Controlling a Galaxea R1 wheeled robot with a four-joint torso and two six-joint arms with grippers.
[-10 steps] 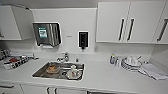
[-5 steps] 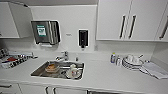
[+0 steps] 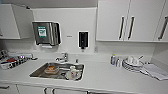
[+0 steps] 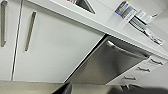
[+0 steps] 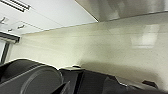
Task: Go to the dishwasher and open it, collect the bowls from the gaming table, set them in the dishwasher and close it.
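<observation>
The white counter (image 3: 105,75) spans the lower half of the head view, its front edge along the bottom of the frame. A steel sink (image 3: 57,71) holding dishes sits lower left of centre, and stacked plates (image 3: 132,65) stand at right. In the left wrist view the dishwasher (image 4: 110,62) shows closed under the counter edge, bar handle (image 4: 126,51) across its top, white cabinet doors (image 4: 50,47) beside it. Whether either gripper is wide or narrow cannot be told.
</observation>
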